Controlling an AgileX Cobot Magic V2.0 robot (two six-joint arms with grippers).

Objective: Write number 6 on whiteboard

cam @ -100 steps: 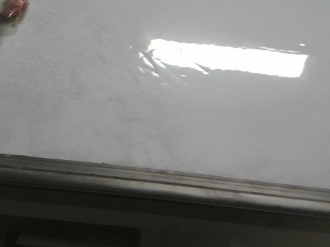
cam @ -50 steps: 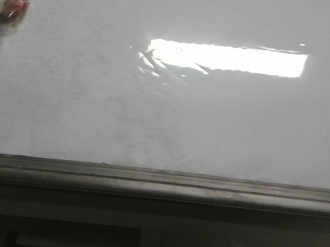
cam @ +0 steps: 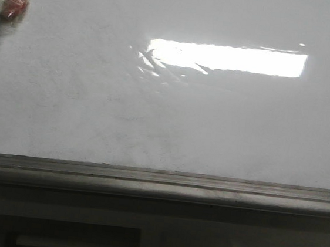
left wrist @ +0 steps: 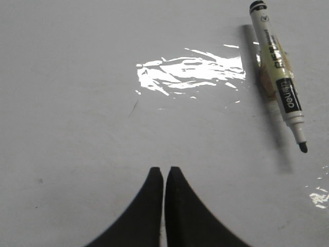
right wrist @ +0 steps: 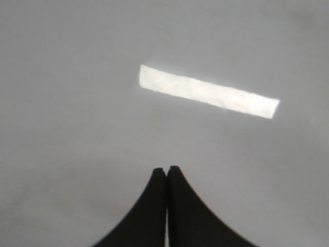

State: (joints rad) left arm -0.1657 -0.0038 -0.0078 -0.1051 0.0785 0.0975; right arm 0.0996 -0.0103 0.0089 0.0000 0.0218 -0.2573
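Front cam faces whiteboard [cam: 212,122] close; both wrist cams overlook same board, sharing glare

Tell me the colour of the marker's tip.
Black, on a white nib holder; the marker shows best in the left wrist view, lying uncapped on the whiteboard.

The whiteboard [cam: 167,100] fills the front view, a glossy white surface with faint grey smudges, a bright rectangular light reflection right of centre toward the far side, and a grey metal ledge running along its near edge. Its face bears only those faint smudges.
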